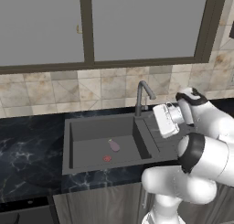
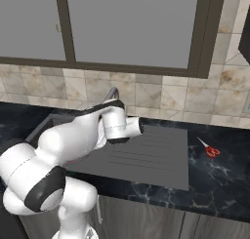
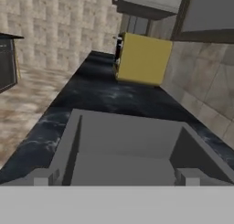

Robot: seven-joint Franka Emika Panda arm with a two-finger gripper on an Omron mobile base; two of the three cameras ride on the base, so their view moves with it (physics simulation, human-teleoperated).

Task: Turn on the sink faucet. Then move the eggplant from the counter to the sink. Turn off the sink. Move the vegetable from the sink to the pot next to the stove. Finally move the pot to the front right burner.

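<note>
With the eggplant (image 1: 114, 146) already lying in the sink (image 1: 82, 129) below, the pincer (image 1: 165, 120) hangs wide and empty beside the faucet (image 1: 142, 96) — likely poised for its lever.

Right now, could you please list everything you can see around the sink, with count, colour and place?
sink: one, dark grey, recessed in the counter
eggplant: one, pale purple, on the sink floor
small object: one, red, near the sink's front
sink faucet: one, dark grey, behind the sink
counter: one, black with white veins
drainboard: one, grey, ribbed, right of the basin
scissors: one, red-handled, on the counter right of the drainboard
box: one, yellow, far along the counter
gripper: one, white, open, beside the faucet
</note>
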